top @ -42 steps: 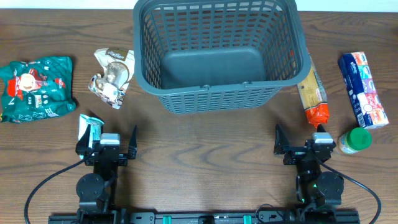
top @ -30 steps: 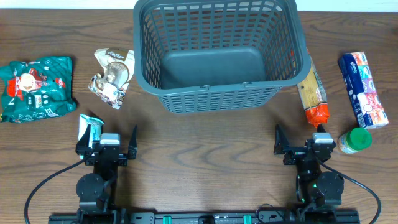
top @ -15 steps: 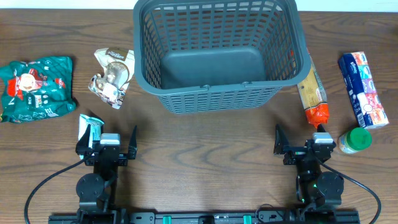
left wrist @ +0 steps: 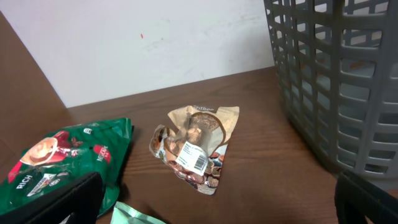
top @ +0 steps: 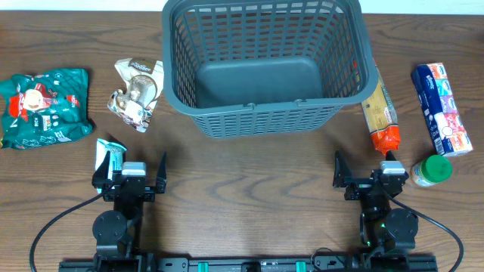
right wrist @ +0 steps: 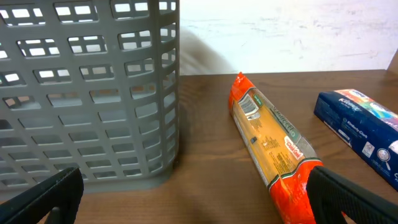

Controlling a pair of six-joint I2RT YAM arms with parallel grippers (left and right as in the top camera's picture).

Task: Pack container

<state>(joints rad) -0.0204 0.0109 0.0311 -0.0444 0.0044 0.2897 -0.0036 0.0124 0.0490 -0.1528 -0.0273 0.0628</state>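
The dark grey lattice basket (top: 261, 113) stands empty at the back middle of the table; its wall shows in the left wrist view (left wrist: 348, 87) and the right wrist view (right wrist: 87, 93). My left gripper (top: 129, 176) is open and empty at the front left, with a mint green packet (top: 110, 157) beside it. My right gripper (top: 367, 174) is open and empty at the front right. An orange and yellow pasta packet (top: 380, 115) lies just right of the basket and shows in the right wrist view (right wrist: 273, 149).
A green coffee bag (top: 41, 106) and a brown snack pouch (top: 136, 92) lie at the left. A blue tissue pack (top: 441, 108) and a green-lidded jar (top: 432, 171) are at the right.
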